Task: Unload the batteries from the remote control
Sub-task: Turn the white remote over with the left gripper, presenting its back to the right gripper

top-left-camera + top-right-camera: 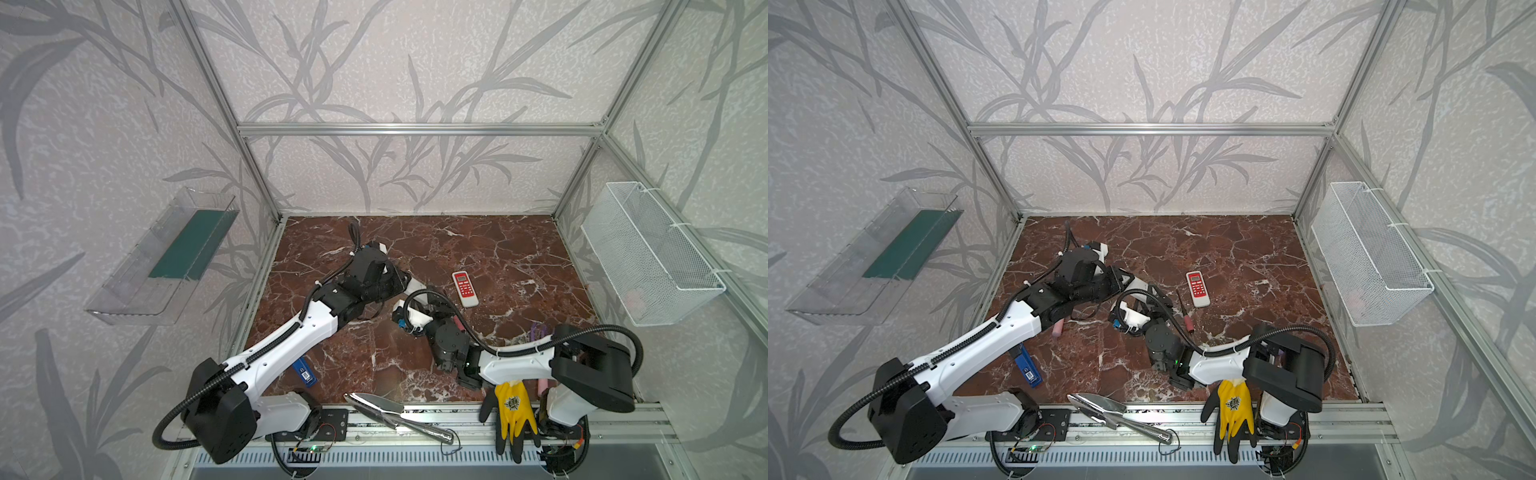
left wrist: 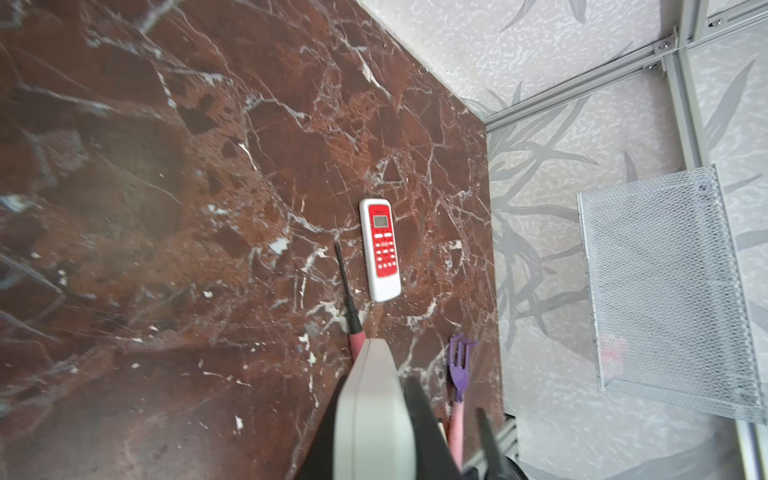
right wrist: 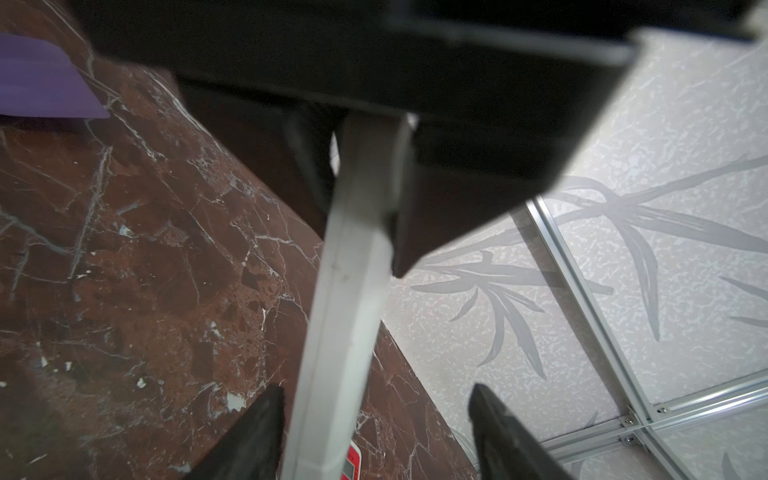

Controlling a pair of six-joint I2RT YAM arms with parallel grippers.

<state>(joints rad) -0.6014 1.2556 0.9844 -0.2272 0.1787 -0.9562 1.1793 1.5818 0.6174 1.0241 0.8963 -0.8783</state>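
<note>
Currently, the white remote control [image 3: 349, 291] is held above the marble tabletop [image 1: 498, 249], near the middle of the table. The left gripper [image 3: 365, 174] holds it, with jaws pressed onto one end. Both wrist views show it edge-on and blurred, so it is probably a remote body, and the batteries cannot be made out in any view.

The other end of the remote passes between the fingers of the right gripper [image 3: 376, 388], which are spread wide. One finger [image 3: 257, 432] lies just beside the remote's edge and the other finger [image 3: 503, 436] is well apart from it. Contact at the near finger cannot be determined.

A red-and-white remote [image 1: 465, 289] lies face up on the tabletop, just to the right of the two grippers. A pink-handled screwdriver [image 2: 347, 291] lies beside it, roughly parallel and not touching. A purple hand rake [image 2: 459, 365] with a pink handle lies nearer the right wall.

A blue tool [image 1: 1027, 368] lies on the tabletop under the left arm. A steel trowel [image 1: 386, 409] rests on the front rail, and a yellow-and-black glove [image 1: 513, 415] is draped over the same rail.

A white mesh basket [image 1: 656, 257] hangs on the right wall. A clear tray [image 1: 166, 257] with a green liner is mounted on the left wall.
</note>
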